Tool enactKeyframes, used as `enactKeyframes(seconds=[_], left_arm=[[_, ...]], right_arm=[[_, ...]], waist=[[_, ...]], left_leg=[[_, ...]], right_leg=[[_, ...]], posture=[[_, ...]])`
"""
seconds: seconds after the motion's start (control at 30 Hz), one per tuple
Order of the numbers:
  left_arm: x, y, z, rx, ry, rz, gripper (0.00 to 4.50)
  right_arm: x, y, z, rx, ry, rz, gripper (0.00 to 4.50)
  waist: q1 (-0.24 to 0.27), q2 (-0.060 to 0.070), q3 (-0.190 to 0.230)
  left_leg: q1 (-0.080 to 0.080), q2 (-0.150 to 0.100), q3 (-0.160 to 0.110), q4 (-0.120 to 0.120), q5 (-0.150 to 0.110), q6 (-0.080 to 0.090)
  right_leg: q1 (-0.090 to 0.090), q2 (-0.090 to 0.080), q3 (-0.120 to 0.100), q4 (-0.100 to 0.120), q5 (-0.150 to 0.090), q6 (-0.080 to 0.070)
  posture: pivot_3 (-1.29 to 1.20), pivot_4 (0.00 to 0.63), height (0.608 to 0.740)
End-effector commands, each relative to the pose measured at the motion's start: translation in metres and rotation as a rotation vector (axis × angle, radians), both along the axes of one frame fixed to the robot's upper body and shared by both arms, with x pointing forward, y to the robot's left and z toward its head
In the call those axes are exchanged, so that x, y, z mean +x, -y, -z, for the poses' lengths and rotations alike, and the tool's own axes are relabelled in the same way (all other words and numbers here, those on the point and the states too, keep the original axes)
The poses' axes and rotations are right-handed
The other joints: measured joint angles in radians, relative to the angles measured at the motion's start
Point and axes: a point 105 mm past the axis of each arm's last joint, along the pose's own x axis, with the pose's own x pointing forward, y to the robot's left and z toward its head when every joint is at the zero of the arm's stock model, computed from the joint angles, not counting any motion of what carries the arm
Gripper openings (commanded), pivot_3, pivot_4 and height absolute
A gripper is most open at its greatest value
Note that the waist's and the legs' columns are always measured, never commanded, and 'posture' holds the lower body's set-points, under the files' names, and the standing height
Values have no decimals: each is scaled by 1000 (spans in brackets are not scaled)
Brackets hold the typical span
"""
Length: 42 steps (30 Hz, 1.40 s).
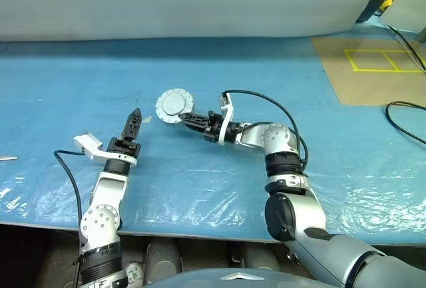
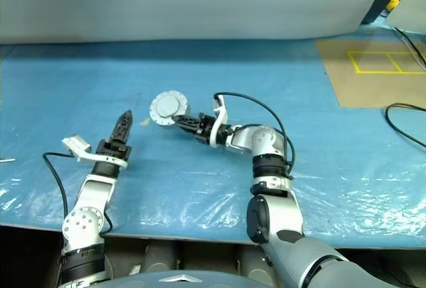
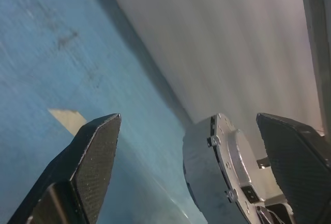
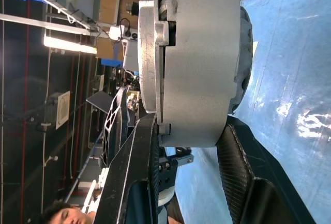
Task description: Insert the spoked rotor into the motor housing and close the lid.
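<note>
While right end effector (image 1: 188, 119) clamps motor housing (image 1: 174, 105), left end effector (image 1: 135, 122) gapes empty

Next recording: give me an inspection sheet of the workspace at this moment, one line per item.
Surface: blue plastic sheet over the table, wrinkled and glossy near the front edge.
Job's things: closed motor housing held clear of the sheet, lid face towards the camera.
Clutter: small pale scrap on the sheet; thin metal item at the left edge.
Grippers: right pincer shut on the motor housing; left pincer open, holding nothing.
Cables: black cables on the arms; more at far right.
Surroundings: brown board with yellow tape; pale wall behind.
</note>
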Motion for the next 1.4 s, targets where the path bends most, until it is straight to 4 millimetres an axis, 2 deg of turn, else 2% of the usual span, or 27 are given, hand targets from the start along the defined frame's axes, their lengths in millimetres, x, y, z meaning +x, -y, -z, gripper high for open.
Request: enactKeyframes(seconds=[0.03, 0.23, 0.33, 0.47, 0.6, 0.63, 0.87, 0.97, 1.07, 1.27, 1.4], left_arm=[[3, 13, -10, -14, 3, 94, 4456], [4, 30, -18, -57, 29, 197, 4456], [3, 41, -14, -51, 9, 258, 4456], [7, 42, -9, -34, -15, 256, 4456], [8, 40, -10, -42, -6, 259, 3208], [8, 39, -11, -47, -2, 256, 3077], [8, 38, -20, -74, 37, 262, 2939], [13, 38, -16, -61, 5, 230, 2926], [15, 37, -20, -123, 22, 220, 2926], [24, 23, -22, -245, 24, 138, 2926], [29, 14, -26, -304, 32, 82, 2926]], right_arm=[[-8, -15, -33, 117, 93, -77, 1173], [-23, -24, -32, 124, 91, -159, 1173], [-31, -27, -33, 139, 84, -206, 1173], [-40, -30, -35, 147, 89, -257, 1173], [-37, -29, -36, 155, 90, -239, 1173], [-36, -29, -36, 155, 90, -236, 1173], [-35, -29, -38, 173, 87, -228, 1173], [-33, -30, -37, 176, 75, -216, 1173], [-24, -31, -33, 161, 45, -160, 1173], [-15, -29, -28, 139, 34, -108, 3177], [-13, -25, -29, 156, 24, -95, 3177]], waist=[[0, 0, 0], [0, 0, 0], [0, 0, 0], [0, 0, 0], [2, -1, 0], [2, -1, 0], [2, -1, 0], [2, -1, 0], [3, -1, 0], [1, -1, 0], [2, -1, 0]], left_leg=[[0, 0, 0, 0, 0, 0], [0, 0, -1, 0, 0, 0], [0, 0, -1, 1, 0, 0], [-1, 0, -2, 1, 0, 0], [-2, 0, -3, 3, 0, 0], [-2, 0, -3, 3, 0, 0], [-2, 0, -4, 4, 0, 0], [-3, -1, -4, 4, 0, 0], [-3, -1, -5, 5, 0, 0], [-3, -1, -6, 6, 0, 0], [-4, -1, -7, 7, 0, 0]], right_leg=[[0, 0, 0, 0, 0, 0], [0, 0, -1, 0, 0, 1], [0, 0, -1, 0, 1, 1], [0, 0, -1, 0, 1, 1], [0, 0, -2, 1, 1, 2], [0, 0, -2, 1, 2, 2], [0, 0, -2, 2, 2, 3], [0, 0, -2, 2, 2, 3], [1, 0, -2, 2, 2, 3], [1, 0, -2, 3, 2, 3], [1, 0, -3, 3, 2, 3]], posture=[[0, 150, 740], [0, 150, 740], [0, 150, 740], [0, 150, 740], [0, 150, 740], [0, 150, 740], [0, 150, 740], [0, 150, 740], [0, 150, 740], [0, 150, 740], [0, 150, 740]])
